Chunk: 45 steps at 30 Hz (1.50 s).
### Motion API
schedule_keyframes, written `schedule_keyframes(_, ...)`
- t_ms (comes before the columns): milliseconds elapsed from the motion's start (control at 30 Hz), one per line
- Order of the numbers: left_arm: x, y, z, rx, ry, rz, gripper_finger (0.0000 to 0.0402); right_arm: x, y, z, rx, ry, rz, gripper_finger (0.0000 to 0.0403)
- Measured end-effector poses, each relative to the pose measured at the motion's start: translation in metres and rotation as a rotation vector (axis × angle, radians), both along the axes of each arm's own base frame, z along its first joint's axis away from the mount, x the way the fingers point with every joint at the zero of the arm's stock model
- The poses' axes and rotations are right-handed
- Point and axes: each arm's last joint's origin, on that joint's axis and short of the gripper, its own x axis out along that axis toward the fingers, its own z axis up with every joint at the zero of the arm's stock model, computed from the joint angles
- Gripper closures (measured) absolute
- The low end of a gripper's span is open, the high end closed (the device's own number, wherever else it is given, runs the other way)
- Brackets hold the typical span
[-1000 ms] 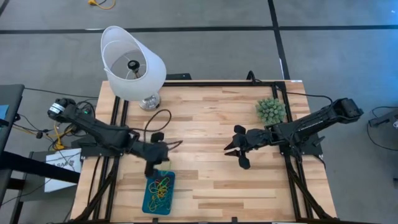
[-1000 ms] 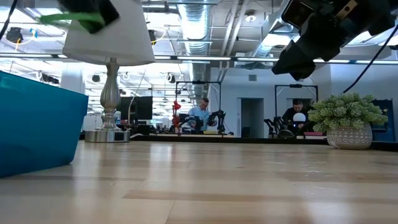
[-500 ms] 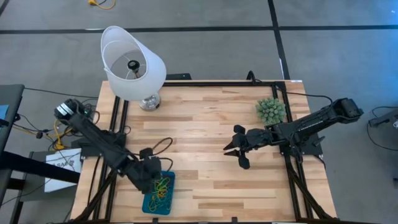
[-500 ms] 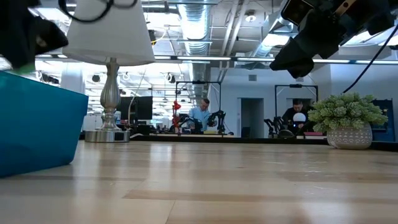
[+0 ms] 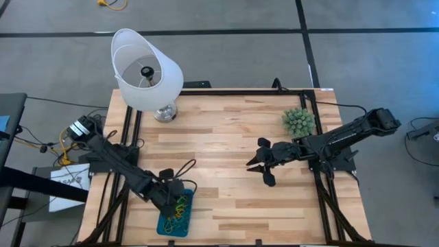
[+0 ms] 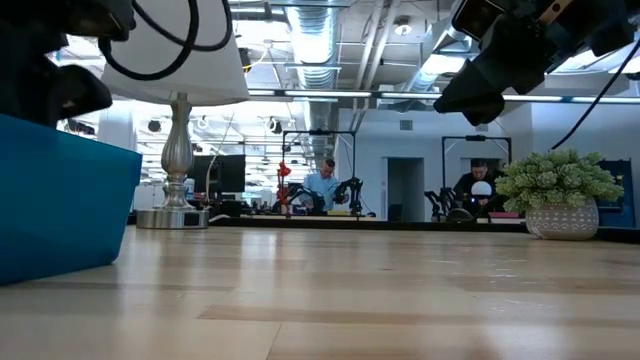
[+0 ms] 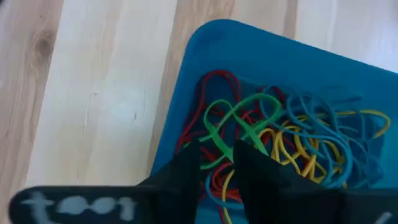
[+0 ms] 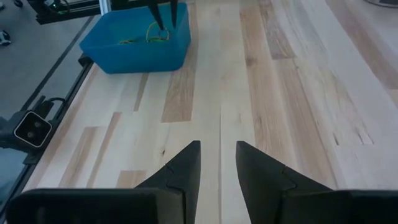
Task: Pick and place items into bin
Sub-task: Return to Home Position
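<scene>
The bin [image 5: 163,229], teal and shallow, sits in the corner of the table [image 5: 226,137] on the left arm's side. It holds the rubber bands [image 7: 292,137] in a loose tangle of red, green, yellow and blue loops. The left gripper [image 7: 217,150] hangs low over the bin, directly above the tangle, with its fingers parted by a narrow gap and nothing clamped between them. Note the green band [image 7: 231,119] looping right at the fingertips: you cannot tell whether it touches them. That is your chief hazard. If a loop is hooked on a finger when the arm lifts away, it will probably be dragged over the bin's low wall, and because the loops are tangled it may pull neighbours out with it. A sideways exit could also nudge the light bin itself. The arm's slack cable [image 5: 180,167] loops out just beside the bin and could snag its rim. The right gripper [image 5: 260,173], fingers spread and empty, waits well apart from the bin, toward the plant [image 5: 299,121], and poses little risk.
</scene>
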Motion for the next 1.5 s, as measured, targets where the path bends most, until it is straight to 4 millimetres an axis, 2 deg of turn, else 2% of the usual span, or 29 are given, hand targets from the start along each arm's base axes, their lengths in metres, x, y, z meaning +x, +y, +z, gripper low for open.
schedule_keyframes(100, 0.004, -0.001, 0.010, 0.010, -0.013, 0.006, 0.0299, 0.000, 0.000, -0.001, -0.002, 0.006, 0.000, 0.0307)
schedule_keyframes(167, 0.006, -0.002, 0.024, 0.071, -0.078, -0.008, 0.0295, 0.000, -0.001, -0.001, -0.002, 0.008, -0.003, 0.0307)
schedule_keyframes(267, 0.004, -0.003, 0.054, 0.196, -0.182, -0.067, 0.0294, 0.000, 0.000, 0.000, 0.022, 0.001, -0.016, 0.0307)
schedule_keyframes(367, -0.003, 0.006, 0.091, 0.337, -0.266, -0.083, 0.0294, -0.001, 0.000, 0.000, 0.062, 0.018, -0.021, 0.0307)
schedule_keyframes(433, -0.012, 0.017, 0.116, 0.398, -0.316, -0.067, 0.0294, -0.003, -0.001, 0.005, 0.078, 0.016, 0.018, 0.0307)
schedule_keyframes(567, -0.044, 0.044, 0.156, 0.407, -0.374, -0.025, 0.0294, -0.014, -0.005, 0.033, 0.150, -0.038, 0.103, 0.0307)
schedule_keyframes(700, -0.083, 0.075, 0.173, 0.372, -0.448, 0.048, 0.0294, -0.040, -0.012, 0.066, 0.152, -0.132, 0.141, 0.0307)
schedule_keyframes(800, -0.109, 0.093, 0.168, 0.331, -0.533, 0.121, 0.0294, -0.066, -0.017, 0.084, 0.111, -0.235, 0.172, 0.0307)
schedule_keyframes(900, -0.121, 0.098, 0.141, 0.226, -0.623, 0.168, 0.0294, -0.086, -0.018, 0.087, 0.084, -0.343, 0.210, 0.0307)
schedule_keyframes(967, -0.119, 0.092, 0.115, 0.149, -0.702, 0.171, 0.0294, -0.093, -0.017, 0.080, 0.099, -0.401, 0.236, 0.0307)
schedule_keyframes(1100, -0.108, 0.081, 0.058, 0.080, -0.831, 0.129, 0.0294, -0.098, -0.017, 0.050, 0.117, -0.444, 0.261, 0.0307)
schedule_keyframes(1167, -0.103, 0.083, 0.036, 0.068, -0.881, 0.116, 0.0294, -0.101, -0.021, 0.038, 0.121, -0.441, 0.230, 0.0307)
schedule_keyframes(1233, -0.103, 0.090, 0.019, 0.092, -0.890, 0.102, 0.0294, -0.105, -0.028, 0.037, 0.118, -0.483, 0.200, 0.0307)
schedule_keyframes(1367, -0.107, 0.108, 0.012, 0.100, -0.935, 0.156, 0.0294, -0.121, -0.036, 0.041, 0.114, -0.590, 0.232, 0.0307)
schedule_keyframes(1500, -0.114, 0.119, 0.014, 0.117, -1.003, 0.128, 0.0294, -0.130, -0.041, 0.024, 0.137, -0.606, 0.235, 0.0307)
